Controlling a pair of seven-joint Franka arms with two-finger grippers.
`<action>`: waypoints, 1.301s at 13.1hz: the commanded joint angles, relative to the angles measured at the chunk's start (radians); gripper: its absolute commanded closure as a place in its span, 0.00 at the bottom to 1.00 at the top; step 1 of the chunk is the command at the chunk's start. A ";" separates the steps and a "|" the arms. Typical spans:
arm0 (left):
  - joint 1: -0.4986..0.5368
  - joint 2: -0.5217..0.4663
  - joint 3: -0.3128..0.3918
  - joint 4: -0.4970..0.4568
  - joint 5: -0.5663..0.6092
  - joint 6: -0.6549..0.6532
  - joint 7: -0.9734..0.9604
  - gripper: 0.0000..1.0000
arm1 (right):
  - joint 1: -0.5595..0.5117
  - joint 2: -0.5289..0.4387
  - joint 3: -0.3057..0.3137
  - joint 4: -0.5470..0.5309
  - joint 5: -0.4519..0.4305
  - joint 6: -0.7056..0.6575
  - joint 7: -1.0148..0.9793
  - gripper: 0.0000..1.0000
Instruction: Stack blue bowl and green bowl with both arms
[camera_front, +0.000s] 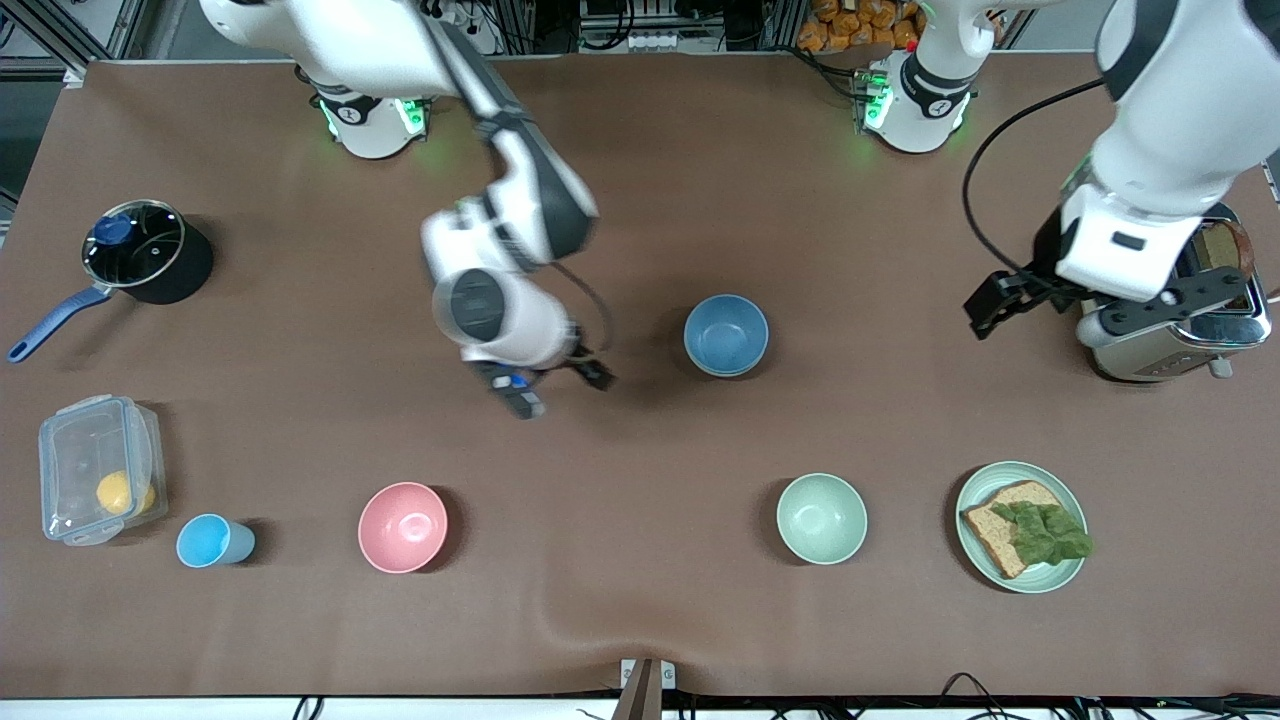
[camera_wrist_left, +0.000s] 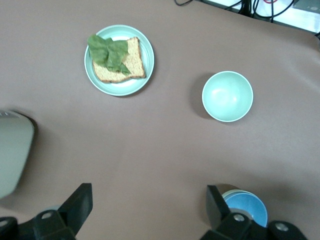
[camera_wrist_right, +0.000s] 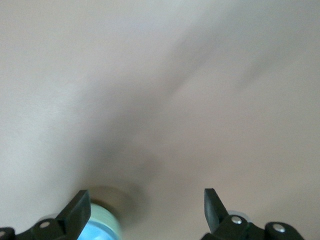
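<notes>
The blue bowl stands near the table's middle. It sits inside the green bowl, of which only a thin rim shows in the left wrist view and a pale green side in the right wrist view. The blue bowl also shows in the left wrist view. My right gripper is open and empty over bare table beside the stacked bowls, toward the right arm's end; its own view shows it too. My left gripper is open and empty over the table beside the toaster, and also shows in its own view.
A paler mint bowl, a plate with bread and lettuce, a pink bowl, a light-blue cup and a clear lidded box lie nearer the front camera. A pot and a toaster stand at the ends.
</notes>
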 joint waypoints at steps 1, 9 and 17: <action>0.016 -0.002 0.029 0.046 -0.021 -0.049 0.096 0.00 | -0.035 -0.141 -0.031 -0.057 -0.098 -0.138 -0.230 0.00; 0.017 -0.047 0.142 0.088 -0.061 -0.199 0.352 0.00 | -0.325 -0.403 -0.073 -0.054 -0.279 -0.296 -0.907 0.00; 0.052 -0.076 0.161 0.081 -0.061 -0.264 0.450 0.00 | -0.617 -0.558 0.260 -0.049 -0.471 -0.382 -1.029 0.00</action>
